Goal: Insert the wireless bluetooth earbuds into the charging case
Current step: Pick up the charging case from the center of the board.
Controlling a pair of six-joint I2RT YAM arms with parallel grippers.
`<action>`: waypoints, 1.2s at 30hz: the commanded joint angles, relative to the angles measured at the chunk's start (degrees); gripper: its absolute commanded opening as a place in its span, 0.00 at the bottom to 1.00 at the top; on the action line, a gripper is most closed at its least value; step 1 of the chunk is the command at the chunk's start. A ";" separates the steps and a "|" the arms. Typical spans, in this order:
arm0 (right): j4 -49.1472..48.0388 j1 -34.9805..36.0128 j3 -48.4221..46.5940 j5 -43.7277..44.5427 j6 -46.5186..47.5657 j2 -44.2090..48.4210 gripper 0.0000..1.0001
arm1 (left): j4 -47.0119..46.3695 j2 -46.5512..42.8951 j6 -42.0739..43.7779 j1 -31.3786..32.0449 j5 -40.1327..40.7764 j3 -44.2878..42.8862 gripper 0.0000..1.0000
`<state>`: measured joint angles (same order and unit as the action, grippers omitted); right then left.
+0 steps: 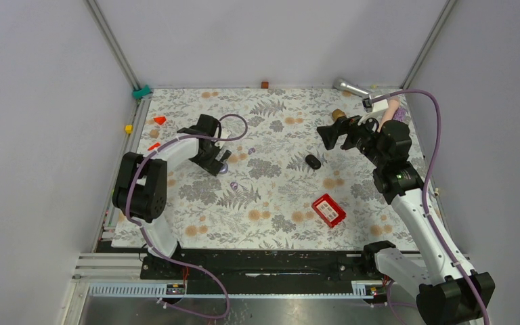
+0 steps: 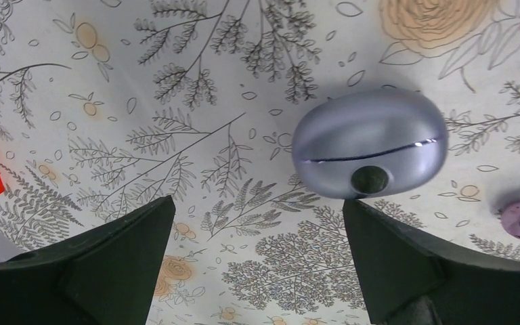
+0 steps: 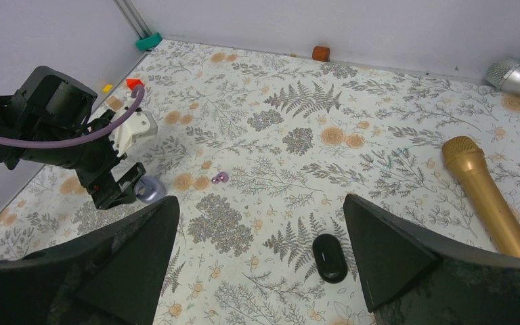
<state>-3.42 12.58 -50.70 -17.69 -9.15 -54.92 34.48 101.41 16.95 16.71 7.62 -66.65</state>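
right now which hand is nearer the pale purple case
Left. The left hand hangs open right by the pale purple case; the right hand, also open, is far across the table, nearer the black case.
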 commanded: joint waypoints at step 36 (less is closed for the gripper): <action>-3.08 -0.93 0.10 -2.74 -1.46 -0.72 1.00 | 2.10 1.51 4.75 -3.61 -27.39 -4.49 0.84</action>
<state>-3.75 12.19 -50.70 -19.20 -10.07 -55.51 37.80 101.47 21.91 13.28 -17.91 -68.69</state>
